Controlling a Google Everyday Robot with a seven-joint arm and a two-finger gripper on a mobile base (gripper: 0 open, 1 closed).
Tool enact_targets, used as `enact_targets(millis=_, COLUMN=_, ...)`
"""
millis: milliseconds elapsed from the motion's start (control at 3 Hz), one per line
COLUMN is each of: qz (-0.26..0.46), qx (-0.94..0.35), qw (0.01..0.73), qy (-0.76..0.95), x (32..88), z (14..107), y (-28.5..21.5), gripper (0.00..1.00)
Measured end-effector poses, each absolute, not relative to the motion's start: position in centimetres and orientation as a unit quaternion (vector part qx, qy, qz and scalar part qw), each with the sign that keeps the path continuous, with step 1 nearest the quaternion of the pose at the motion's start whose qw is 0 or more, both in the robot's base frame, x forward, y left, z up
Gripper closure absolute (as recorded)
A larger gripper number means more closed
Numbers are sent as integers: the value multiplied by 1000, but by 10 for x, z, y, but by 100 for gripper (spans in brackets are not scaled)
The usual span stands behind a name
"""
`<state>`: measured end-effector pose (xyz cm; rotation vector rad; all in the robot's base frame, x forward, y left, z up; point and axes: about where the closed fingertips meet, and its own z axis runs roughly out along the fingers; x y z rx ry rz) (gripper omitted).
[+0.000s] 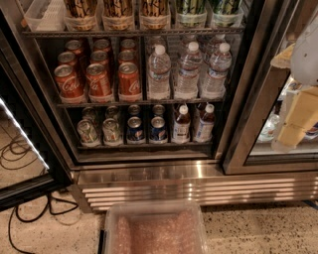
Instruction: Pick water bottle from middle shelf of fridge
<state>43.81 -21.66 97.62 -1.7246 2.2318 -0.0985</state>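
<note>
The fridge [149, 173] stands open in front of me, with a dark interior and a ribbed steel base. On the middle shelf [139, 103], three clear ribbed water bottles with white caps stand in the front row at the right: one [159, 74], one [188, 72] and one [214, 72], with more behind them. Red cola cans [99, 79] fill the left half of that shelf. My gripper [293, 124], beige under a white arm, hangs at the right edge of the view, in front of the shut glass door and well right of the bottles.
The top shelf holds tall cans [154, 12]. The bottom shelf holds small cans [112, 130] and two white-labelled small bottles [193, 125]. The open door [20, 149] swings out at the left. Black cables [30, 208] lie on the floor. A clear plastic bin [154, 228] sits below the fridge.
</note>
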Motion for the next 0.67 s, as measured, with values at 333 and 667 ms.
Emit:
enact_targets(millis=333, qz=-34, qx=-603, qw=159, qy=781, x=438, z=976, y=-217, gripper=0)
enact_targets(millis=667, qz=-37, qx=-596, qw=169, qy=784, x=439, z=969, y=-209, gripper=0)
